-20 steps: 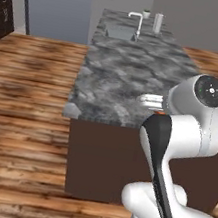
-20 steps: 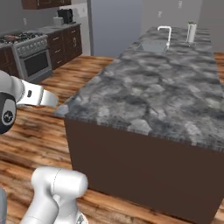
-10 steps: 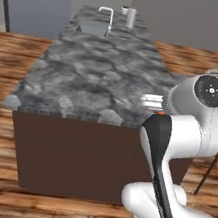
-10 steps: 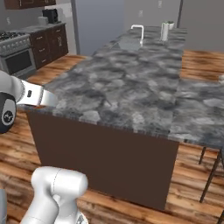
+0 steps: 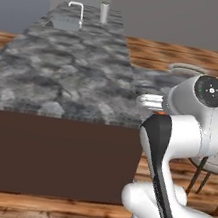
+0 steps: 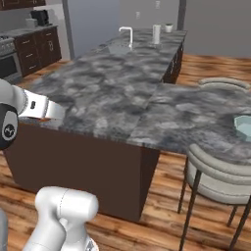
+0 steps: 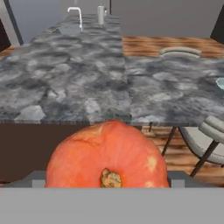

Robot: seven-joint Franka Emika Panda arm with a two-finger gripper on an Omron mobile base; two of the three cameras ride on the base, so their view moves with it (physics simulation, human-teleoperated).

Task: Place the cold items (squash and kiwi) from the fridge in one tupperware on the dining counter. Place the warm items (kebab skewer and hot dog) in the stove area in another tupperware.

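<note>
Pincer (image 7: pixel 107 186) around orange squash (image 7: pixel 107 155)

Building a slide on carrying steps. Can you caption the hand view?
Orange squash held in the gripper, facing the grey stone counter with its sink faucet at the far end.

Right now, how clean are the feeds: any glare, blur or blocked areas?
Hand view: the squash is sharp but hides the lower middle. Left base view: soft, no glare, and the arm covers the counter's right end. Right base view: even light, with the tupperware cut off at the right edge.
</note>
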